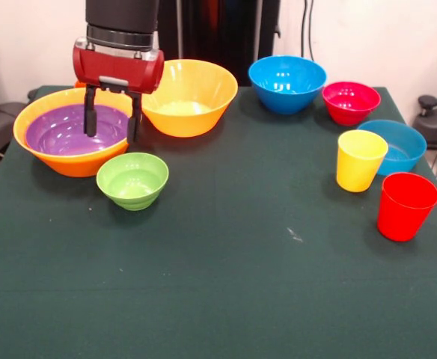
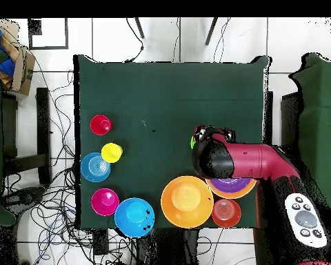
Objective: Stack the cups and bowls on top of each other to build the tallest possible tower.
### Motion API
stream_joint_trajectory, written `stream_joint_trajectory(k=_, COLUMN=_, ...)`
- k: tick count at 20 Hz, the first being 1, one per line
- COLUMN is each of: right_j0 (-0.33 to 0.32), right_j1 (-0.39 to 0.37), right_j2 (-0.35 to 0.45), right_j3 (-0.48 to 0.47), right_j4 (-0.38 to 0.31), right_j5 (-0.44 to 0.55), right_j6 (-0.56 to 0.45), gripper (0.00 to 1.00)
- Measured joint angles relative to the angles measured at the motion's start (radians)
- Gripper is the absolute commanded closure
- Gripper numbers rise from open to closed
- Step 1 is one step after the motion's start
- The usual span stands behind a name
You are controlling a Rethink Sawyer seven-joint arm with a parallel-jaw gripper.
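The tower is a wide purple bowl nested in a large yellow-orange bowl at the left. My gripper is open and empty, its fingers hanging over the small green bowl. The small green bowl stands just in front of the tower. The second large yellow-orange bowl is to the right. A blue bowl, a pink-red bowl and another blue bowl stand at the right, with the yellow cup and the red cup. The small orange bowl shows in the overhead view.
The green table stretches across the middle and near side. In the overhead view my arm covers most of the tower and the green bowl. Cables and chairs lie round the table.
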Motion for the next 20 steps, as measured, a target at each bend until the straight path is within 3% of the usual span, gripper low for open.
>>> stream_joint_trajectory(k=20, right_j0=0.040, right_j1=0.032, right_j2=-0.045, right_j3=-0.041, right_j4=0.002, right_j5=0.000, right_j6=0.000, gripper=0.00)
